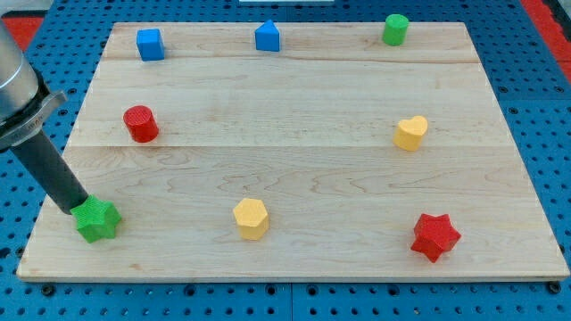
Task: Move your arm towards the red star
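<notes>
Where rod meets green star (pixel 97 219), my tip (pixel 75 209) hidden.

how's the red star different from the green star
The red star is red and sits at the board's bottom right, standing alone; the green star is green and sits at the bottom left, with my tip at its upper-left edge. Both are star-shaped blocks of similar size, near the bottom edge.

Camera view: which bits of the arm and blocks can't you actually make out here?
- My tip: its very end meets the green star at the view's left; whether it touches, I cannot tell.
- The arm above the rod: cut off by the view's top-left edge.
- The red star, yellow hexagon and red cylinder: far sides hidden by their own bodies.
</notes>
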`<act>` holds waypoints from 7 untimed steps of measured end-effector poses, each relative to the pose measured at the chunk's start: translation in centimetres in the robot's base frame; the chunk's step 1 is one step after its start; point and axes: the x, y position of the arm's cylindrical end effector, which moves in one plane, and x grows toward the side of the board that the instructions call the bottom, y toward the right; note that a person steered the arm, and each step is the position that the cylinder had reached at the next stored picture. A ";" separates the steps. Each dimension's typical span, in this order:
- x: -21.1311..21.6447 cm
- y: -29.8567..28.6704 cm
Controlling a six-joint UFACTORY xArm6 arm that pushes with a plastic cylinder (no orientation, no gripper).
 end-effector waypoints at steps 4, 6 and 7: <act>-4.8 16.3; -4.8 30.1; -4.8 34.0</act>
